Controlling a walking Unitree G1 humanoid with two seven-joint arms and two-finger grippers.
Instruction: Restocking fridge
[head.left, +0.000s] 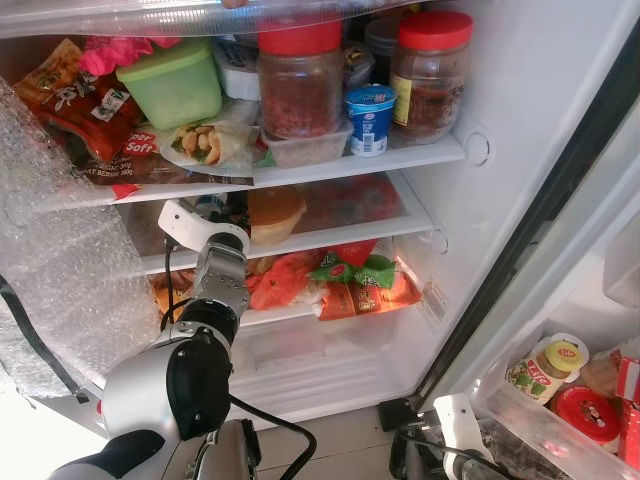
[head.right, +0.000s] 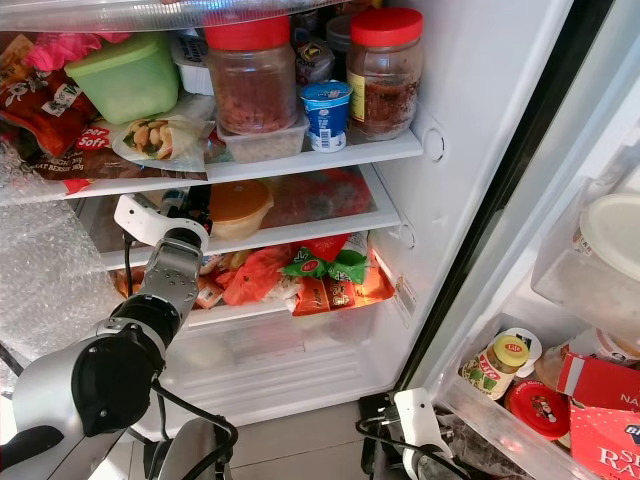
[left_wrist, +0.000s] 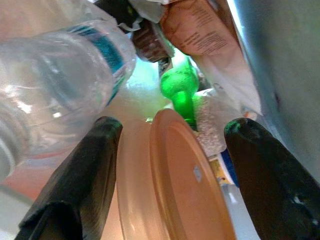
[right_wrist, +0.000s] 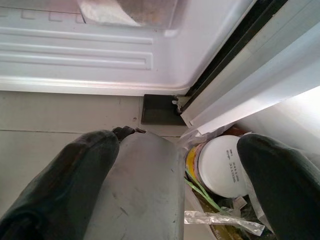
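My head views are bright and sharp, the fridge (head.left: 520, 120) interior lit from within, glare whitening its right wall. My left wrist view is soft, close-range blur; backlight glows green.

The top fridge shelf (head.left: 420, 155) carries a green lidded tub (head.left: 176, 80), two red-capped jars (head.left: 300, 80), a small blue yoghurt cup (head.left: 369, 118) and a packet of soft wraps. On the middle shelf (head.left: 380, 228), an orange lidded container (left_wrist: 175, 185) sits between the left gripper's fingers (left_wrist: 80, 180), a clear water bottle (left_wrist: 55, 75) beside one of them.
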